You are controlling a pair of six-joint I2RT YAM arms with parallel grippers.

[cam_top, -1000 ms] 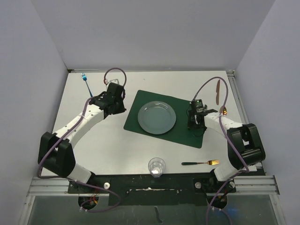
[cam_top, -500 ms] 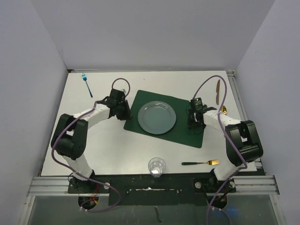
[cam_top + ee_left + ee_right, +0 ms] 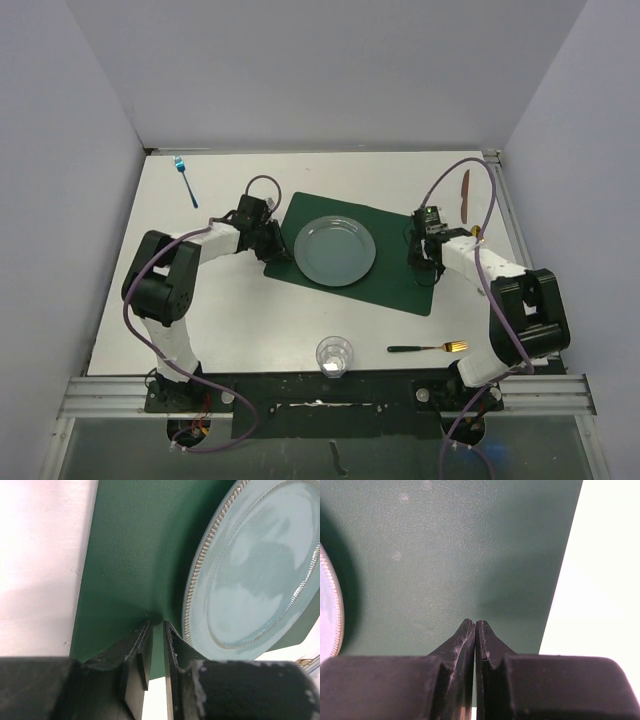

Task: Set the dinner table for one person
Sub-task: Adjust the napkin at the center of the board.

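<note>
The white dinner table [image 3: 230,320] carries a dark green placemat [image 3: 395,285] with a pale blue plate [image 3: 335,250] on it. My left gripper [image 3: 278,250] is at the mat's left edge, next to the plate's rim. In the left wrist view its tips [image 3: 157,623] dig into the placemat [image 3: 130,555], which puckers there; the jaws are closed to a narrow slit beside the plate [image 3: 255,575]. My right gripper [image 3: 424,255] is over the mat's right part. In the right wrist view it [image 3: 475,621] is fully shut, tips just above the placemat [image 3: 445,545].
A clear glass [image 3: 336,355] stands near the front edge. A gold fork with a dark handle [image 3: 430,348] lies at the front right. A brown knife [image 3: 465,192] lies at the back right, and a blue spoon [image 3: 185,178] at the back left.
My left gripper has swung right from the bare table onto the placemat's left edge. My right gripper has shifted slightly right and back over the mat. Mat and plate have not moved.
</note>
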